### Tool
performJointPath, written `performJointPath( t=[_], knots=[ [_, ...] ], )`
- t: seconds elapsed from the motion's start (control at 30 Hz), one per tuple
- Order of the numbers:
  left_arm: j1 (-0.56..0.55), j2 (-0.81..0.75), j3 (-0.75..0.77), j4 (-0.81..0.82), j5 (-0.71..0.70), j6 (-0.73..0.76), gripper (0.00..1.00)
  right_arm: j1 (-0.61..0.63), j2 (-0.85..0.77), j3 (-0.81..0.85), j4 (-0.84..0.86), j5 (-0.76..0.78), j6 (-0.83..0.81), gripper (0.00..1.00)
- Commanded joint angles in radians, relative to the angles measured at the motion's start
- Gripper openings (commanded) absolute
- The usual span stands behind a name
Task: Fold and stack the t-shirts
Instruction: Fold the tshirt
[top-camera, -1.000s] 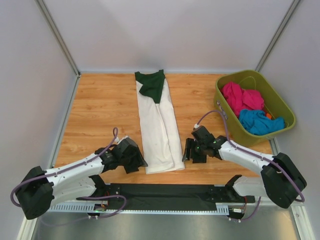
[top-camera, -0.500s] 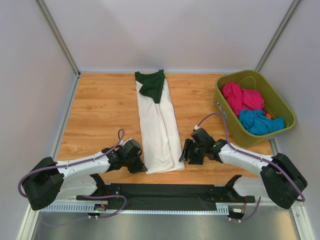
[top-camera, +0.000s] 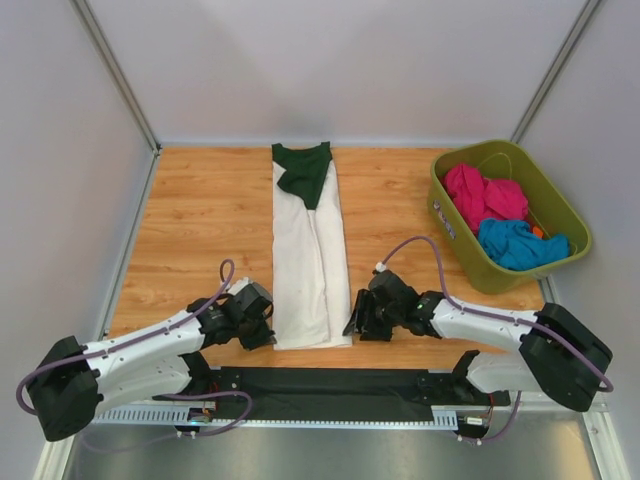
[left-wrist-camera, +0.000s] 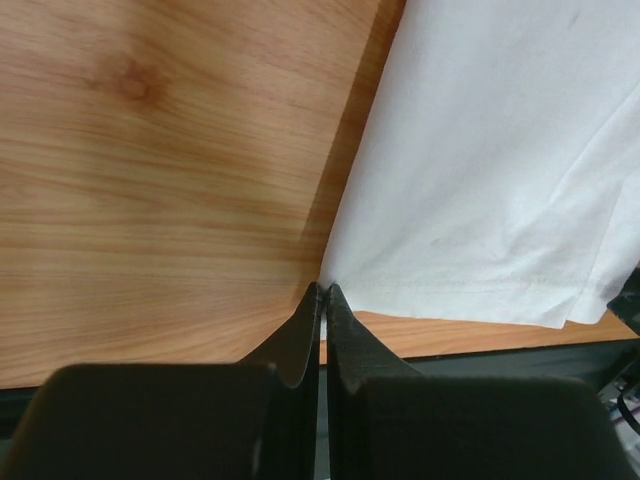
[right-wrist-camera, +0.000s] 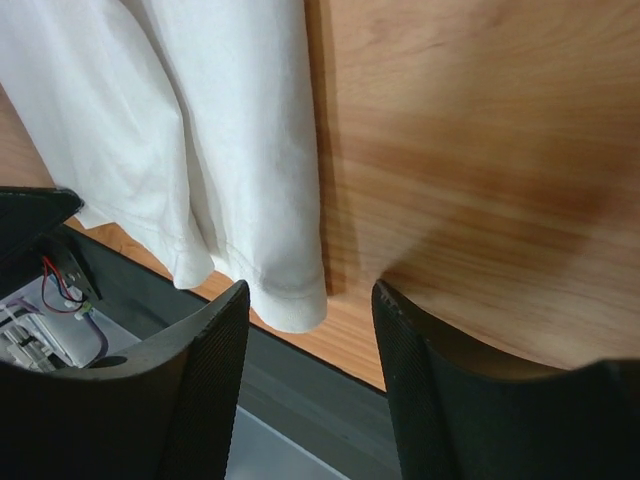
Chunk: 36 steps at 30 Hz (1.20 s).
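t-shirt (top-camera: 310, 260) is folded lengthwise into a narrow white strip, roughly mid-desk (top-camera: 200, 220). Its dark green collar end (top-camera: 305, 170) is at the far edge and the hem is at the near edge. Fabric lies flat, with layered edges showing at the right hem corner. left gripper (left-wrist-camera: 322, 298) is clenched, tips right at the near-left hem corner; can't tell if cloth is caught. right gripper (right-wrist-camera: 310, 300) is released, jaws straddling the near-right hem corner. Wide wood shows on both sides of the strip. Olive tub (top-camera: 560, 265) with pink and blue clothes is far right, well apart. Black mat (top-camera: 330, 385) runs along the near edge, just past the hem.
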Motion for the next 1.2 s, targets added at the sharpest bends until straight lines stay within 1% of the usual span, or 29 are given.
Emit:
performJointPath(
  t=[0.0, 0.03, 0.1, 0.23, 0.3, 0.4, 0.6, 0.7, 0.8, 1.03, 1.07, 1.1, 1.17],
  knots=[
    [0.000, -0.034, 0.015, -0.103, -0.040, 0.019, 0.00, 0.051, 0.043, -0.013, 0.041, 0.031, 0.093, 0.54],
    [0.004, -0.039, 0.014, -0.121, -0.043, 0.025, 0.00, 0.069, 0.047, -0.016, 0.068, 0.031, 0.119, 0.52],
    [0.011, -0.056, 0.005, -0.126, -0.040, 0.028, 0.00, 0.089, 0.067, -0.019, 0.093, 0.042, 0.142, 0.52],
    [0.033, -0.073, -0.020, -0.130, -0.022, 0.032, 0.00, 0.144, 0.115, 0.001, 0.119, 0.054, 0.175, 0.49],
    [0.042, -0.085, -0.027, -0.144, -0.017, 0.029, 0.00, 0.163, 0.149, 0.029, 0.104, 0.065, 0.179, 0.48],
    [0.045, -0.109, -0.026, -0.179, -0.028, 0.029, 0.00, 0.181, 0.185, 0.049, 0.067, 0.072, 0.193, 0.43],
    [0.046, -0.157, -0.021, -0.221, -0.052, 0.028, 0.00, 0.196, 0.147, 0.021, 0.052, 0.097, 0.219, 0.40],
    [0.046, -0.154, -0.023, -0.218, -0.049, 0.029, 0.00, 0.200, 0.147, 0.023, 0.053, 0.097, 0.219, 0.33],
    [0.048, -0.146, -0.020, -0.213, -0.049, 0.035, 0.00, 0.213, 0.161, 0.036, 0.041, 0.099, 0.222, 0.29],
    [0.048, -0.149, -0.012, -0.230, -0.051, 0.038, 0.00, 0.232, 0.184, 0.050, 0.032, 0.097, 0.221, 0.24],
    [0.048, -0.151, -0.012, -0.236, -0.052, 0.038, 0.00, 0.235, 0.184, 0.050, 0.029, 0.099, 0.221, 0.21],
    [0.048, -0.157, -0.011, -0.238, -0.052, 0.040, 0.00, 0.235, 0.184, 0.049, 0.030, 0.097, 0.219, 0.14],
    [0.048, -0.160, -0.009, -0.242, -0.052, 0.048, 0.00, 0.235, 0.189, 0.050, 0.023, 0.097, 0.218, 0.04]
  ],
)
